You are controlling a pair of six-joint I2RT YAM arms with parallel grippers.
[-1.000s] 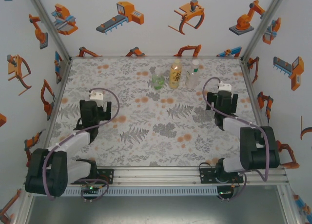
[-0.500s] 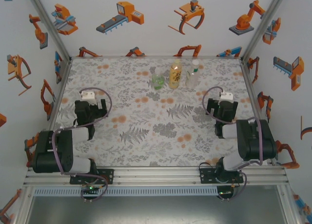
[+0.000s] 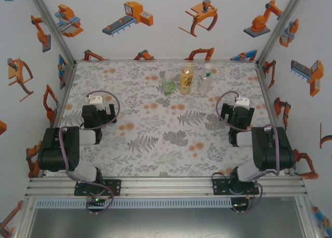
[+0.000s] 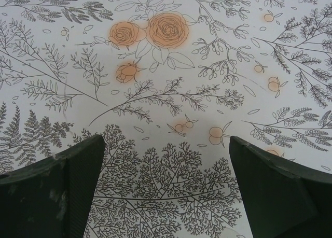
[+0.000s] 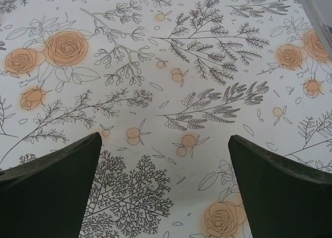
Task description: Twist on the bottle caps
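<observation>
Stage of the task "screw on the bottle caps", seen from above and from both wrists. The three bottles stand upright in a close row at 12 o'clock on the tabletop [image 3: 155, 144], near its far edge. From 9 towards 3 o'clock they are the short green-tinted bottle [image 3: 167, 86], the yellow-labelled amber bottle [image 3: 187, 80] and the slim clear bottle [image 3: 205, 82].

A pale yellow cap [image 3: 187, 67] sits on the neck of the amber bottle, and a white cap [image 3: 208, 66] on the neck of the slim one. The top of the green-tinted bottle is too small to show whether it carries a cap. No loose cap can be made out on the patterned cloth.

The left claw [image 3: 98, 115] hangs at about 9 o'clock and the right claw [image 3: 237, 115] at about 3 o'clock, both well apart from the bottles. In the wrist views the left claw [image 4: 166, 155] and the right claw [image 5: 165, 150] have their jaws spread wide, with only bare cloth between them, so neither holds anything.

Judgement: at least two caps are in place, and the task appears finished or nearly so. How tightly any cap is threaded cannot be read from these views, and the green-tinted bottle is the one item left unconfirmed.
</observation>
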